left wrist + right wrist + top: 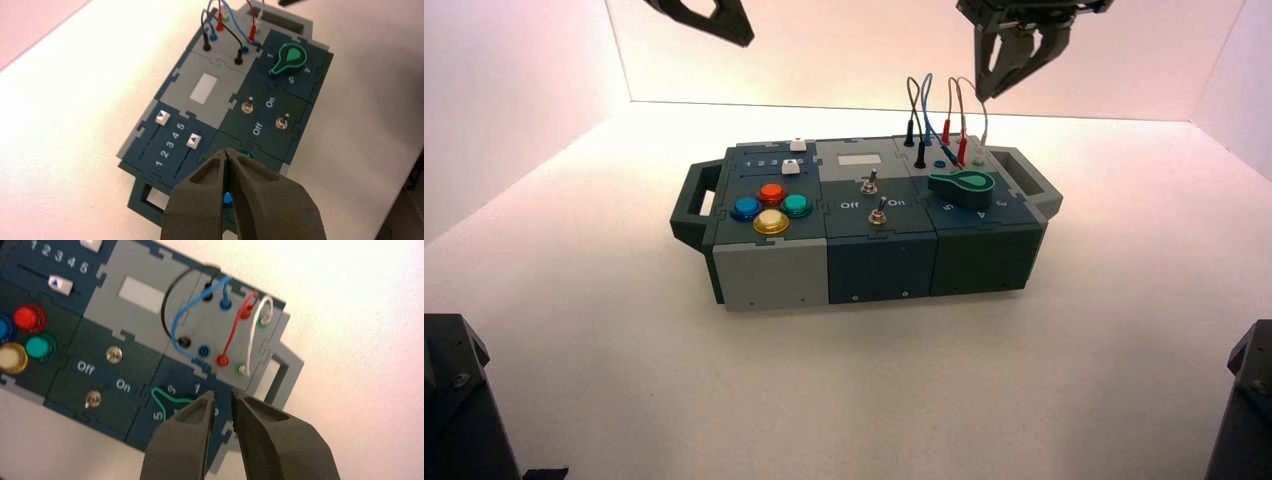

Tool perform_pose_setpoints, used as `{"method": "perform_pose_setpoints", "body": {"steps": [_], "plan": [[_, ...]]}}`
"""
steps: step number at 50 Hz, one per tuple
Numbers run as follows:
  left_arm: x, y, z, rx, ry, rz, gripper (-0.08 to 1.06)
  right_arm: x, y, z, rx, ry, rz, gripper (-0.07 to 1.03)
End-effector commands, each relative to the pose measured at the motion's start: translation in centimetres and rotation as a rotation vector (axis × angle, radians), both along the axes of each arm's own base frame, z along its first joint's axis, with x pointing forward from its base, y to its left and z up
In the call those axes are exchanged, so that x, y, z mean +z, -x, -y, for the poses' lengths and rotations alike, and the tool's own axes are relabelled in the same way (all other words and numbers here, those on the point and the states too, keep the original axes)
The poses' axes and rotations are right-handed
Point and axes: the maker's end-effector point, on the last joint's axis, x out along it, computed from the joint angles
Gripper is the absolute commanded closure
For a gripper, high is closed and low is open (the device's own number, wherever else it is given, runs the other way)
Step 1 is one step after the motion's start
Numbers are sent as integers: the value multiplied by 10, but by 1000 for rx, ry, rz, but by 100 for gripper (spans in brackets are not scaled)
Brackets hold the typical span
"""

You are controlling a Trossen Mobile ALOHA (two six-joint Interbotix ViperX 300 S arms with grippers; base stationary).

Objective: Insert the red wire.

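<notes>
Red wire (233, 332) seemingly seated, my empty right claw (223, 392) hangs part-open above the box's (776, 275) right; left claw (227, 150), closed, empty, above its left.

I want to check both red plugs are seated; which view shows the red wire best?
The right wrist view: the red wire shows whole, both ends at red sockets. High view shows it small; left wrist view crops its loop.

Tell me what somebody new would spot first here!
Probably the looping wires standing up at the box's far right: black, blue, red and white. Next, the four bright round buttons at its left, including the red one, and the big green knob near the right.
</notes>
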Motion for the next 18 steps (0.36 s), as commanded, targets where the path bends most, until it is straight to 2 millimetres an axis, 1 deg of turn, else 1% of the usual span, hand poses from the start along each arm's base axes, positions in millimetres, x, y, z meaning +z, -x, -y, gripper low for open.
{"method": "perform_pose_setpoints", "body": {"steps": [1,9,18], "plan": [[11,-2,1,5,19,33,101,13,-1,-2,-3,-25,37,76],[10,-2,0,7,18,32,101,18,-2,-2,-5,-33,54,76],[10,-2,0,7,18,32,101,24,-9,-4,-6,-43,78,76]]}}
